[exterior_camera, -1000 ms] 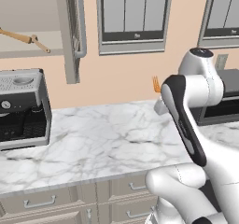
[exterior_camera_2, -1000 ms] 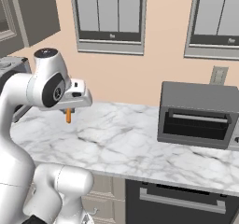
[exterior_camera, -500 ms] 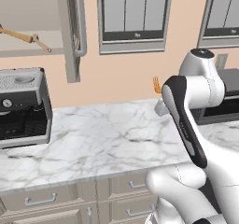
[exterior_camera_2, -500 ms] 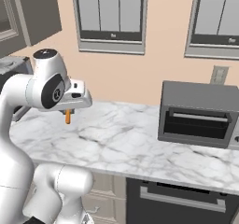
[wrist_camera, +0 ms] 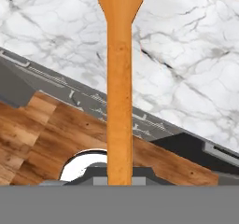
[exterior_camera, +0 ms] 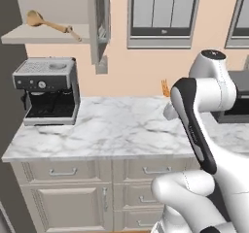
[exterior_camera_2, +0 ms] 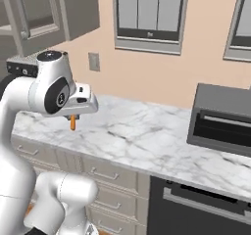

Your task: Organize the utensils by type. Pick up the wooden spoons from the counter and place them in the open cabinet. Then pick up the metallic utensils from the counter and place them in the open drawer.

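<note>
Your gripper (exterior_camera_2: 73,115) is clamped on the orange fork (wrist_camera: 120,85), which runs straight out from between the fingers. You hold it in the air above the marble counter (exterior_camera: 116,130). One wooden spoon (exterior_camera: 48,24) lies on the cabinet shelf (exterior_camera: 34,35).

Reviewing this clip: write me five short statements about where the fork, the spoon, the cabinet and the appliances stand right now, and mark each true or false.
1. The gripper is shut on the orange fork. True.
2. The orange fork lies flat on the counter. False: it is held in the air above the marble.
3. A wooden spoon rests on the shelf of the open cabinet. True.
4. The coffee machine stands on the floor. False: it stands on the counter, at the left end in the left base view.
5. The toaster oven sits inside the cabinet. False: it sits on the counter, by the wall.
</note>
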Motion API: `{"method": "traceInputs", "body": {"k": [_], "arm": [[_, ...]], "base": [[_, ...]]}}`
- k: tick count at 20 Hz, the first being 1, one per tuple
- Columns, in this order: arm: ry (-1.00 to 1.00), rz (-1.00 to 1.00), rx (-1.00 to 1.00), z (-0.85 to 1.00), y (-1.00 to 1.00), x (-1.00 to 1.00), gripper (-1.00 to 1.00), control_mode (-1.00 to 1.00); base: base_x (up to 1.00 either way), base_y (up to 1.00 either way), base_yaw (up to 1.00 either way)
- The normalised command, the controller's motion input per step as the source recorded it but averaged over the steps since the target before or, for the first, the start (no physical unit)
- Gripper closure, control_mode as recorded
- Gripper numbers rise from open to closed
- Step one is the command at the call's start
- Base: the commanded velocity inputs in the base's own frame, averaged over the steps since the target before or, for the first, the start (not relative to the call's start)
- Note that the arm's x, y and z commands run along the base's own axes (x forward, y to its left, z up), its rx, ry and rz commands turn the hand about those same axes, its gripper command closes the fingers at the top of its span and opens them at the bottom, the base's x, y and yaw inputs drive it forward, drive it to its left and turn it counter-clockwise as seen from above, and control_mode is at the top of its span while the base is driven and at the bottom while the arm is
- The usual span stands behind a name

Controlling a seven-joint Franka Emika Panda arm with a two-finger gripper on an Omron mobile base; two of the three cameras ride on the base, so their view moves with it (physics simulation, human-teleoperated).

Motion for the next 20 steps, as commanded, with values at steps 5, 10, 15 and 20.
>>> {"method": "traceInputs", "body": {"k": [5, 10, 15, 20], "arm": [[0.0, 0.0, 0.0, 0.0, 0.0, 0.0, 1.0, 1.0], [0.0, 0.0, 0.0, 0.0, 0.0, 0.0, 1.0, 1.0], [0.0, 0.0, 0.0, 0.0, 0.0, 0.0, 1.0, 1.0], [0.0, 0.0, 0.0, 0.0, 0.0, 0.0, 1.0, 1.0]], "base": [[-0.31, 0.01, 0.55], [-0.18, 0.16, 0.95], [-0.23, 0.24, 1.0], [-0.27, 0.23, 1.0]]}}
